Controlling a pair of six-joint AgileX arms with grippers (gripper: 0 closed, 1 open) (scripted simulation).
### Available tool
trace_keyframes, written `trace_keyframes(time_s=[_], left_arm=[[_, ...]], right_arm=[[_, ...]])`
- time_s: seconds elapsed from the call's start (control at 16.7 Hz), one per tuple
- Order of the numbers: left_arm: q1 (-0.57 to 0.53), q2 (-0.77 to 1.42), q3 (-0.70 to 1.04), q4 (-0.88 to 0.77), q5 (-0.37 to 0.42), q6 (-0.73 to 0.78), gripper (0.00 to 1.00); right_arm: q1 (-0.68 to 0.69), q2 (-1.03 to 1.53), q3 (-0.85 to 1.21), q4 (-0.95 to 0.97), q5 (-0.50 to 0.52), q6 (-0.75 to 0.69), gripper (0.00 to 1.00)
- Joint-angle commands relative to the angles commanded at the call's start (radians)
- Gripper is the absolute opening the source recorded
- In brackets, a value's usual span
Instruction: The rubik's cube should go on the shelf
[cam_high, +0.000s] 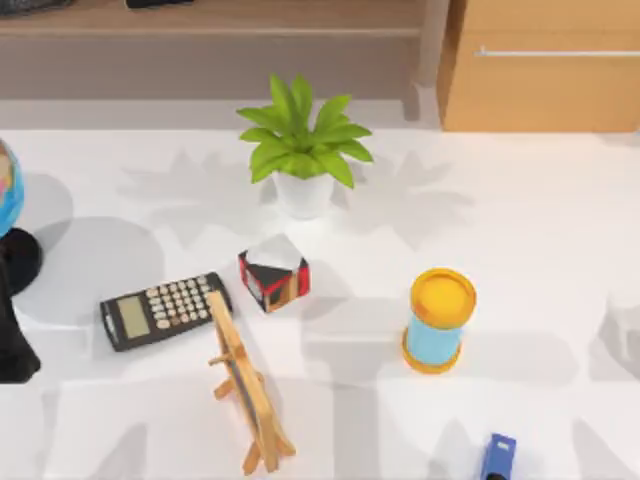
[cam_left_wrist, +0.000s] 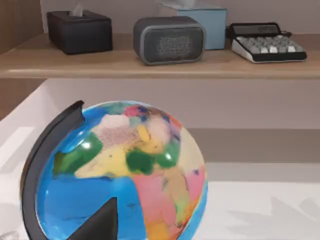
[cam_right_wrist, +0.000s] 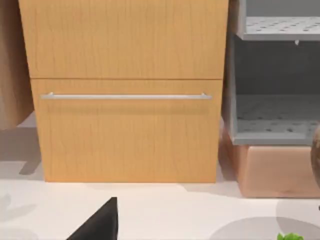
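The rubik's cube is out of view. The shelf (cam_high: 220, 30) is a long light-brown board along the table's far edge. The left wrist view shows the shelf (cam_left_wrist: 150, 67) straight ahead, beyond a globe (cam_left_wrist: 120, 170). A dark part of my left gripper (cam_left_wrist: 100, 225) sits low in that view, just in front of the globe. My left arm (cam_high: 12, 345) stands at the table's left edge. A dark part of my right gripper (cam_right_wrist: 100, 222) hangs above the white table, facing a wooden drawer unit (cam_right_wrist: 125, 130).
A black, red and white cube (cam_high: 273, 272) sits mid-table beside a calculator (cam_high: 165, 310), a wooden stand (cam_high: 245, 385) and a potted plant (cam_high: 303, 150). A yellow-topped blue cylinder (cam_high: 438, 320) stands to the right. The shelf carries a black box (cam_left_wrist: 79, 31), a speaker (cam_left_wrist: 169, 40) and a keypad device (cam_left_wrist: 267, 42).
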Motion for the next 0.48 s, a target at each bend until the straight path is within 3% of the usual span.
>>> trace_keyframes(time_s=[0.24,0.48], left_arm=[[0.0,0.0,0.0,0.0,0.0,0.0,1.0],[0.0,0.0,0.0,0.0,0.0,0.0,1.0]], right_arm=[[0.001,0.03,0.014,0.018,0.001,-0.024,1.0],[0.007,0.208,0.092,0.122,0.005,-0.163,1.0]])
